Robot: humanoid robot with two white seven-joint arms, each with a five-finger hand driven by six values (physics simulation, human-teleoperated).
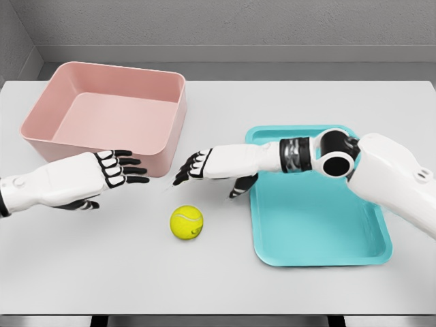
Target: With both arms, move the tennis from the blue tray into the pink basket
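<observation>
The tennis ball (187,222) lies on the bare counter (102,272), nearer to me than either robot hand, and outside the blue tray (320,231) it is meant to come from. It sits just below the gap between the two hands, a little toward the right one. Being round, it has no long axis to line up with.

The right robot hand (211,167) reaches over the tray's left edge, fingers extended and slightly drooping, gripping nothing; the ball is just below and slightly right of its fingertips. The left robot hand (102,176) hovers palm inward, fingers straight and loosely spread, also empty; the ball is below and to the right of its fingertips, somewhat farther off. So the right hand looks the closer of the two, and I'd judge both must drop and close in from either side.

Beyond the left hand, close behind its fingers, stands the pink basket (41,129), open and with nothing in it.
</observation>
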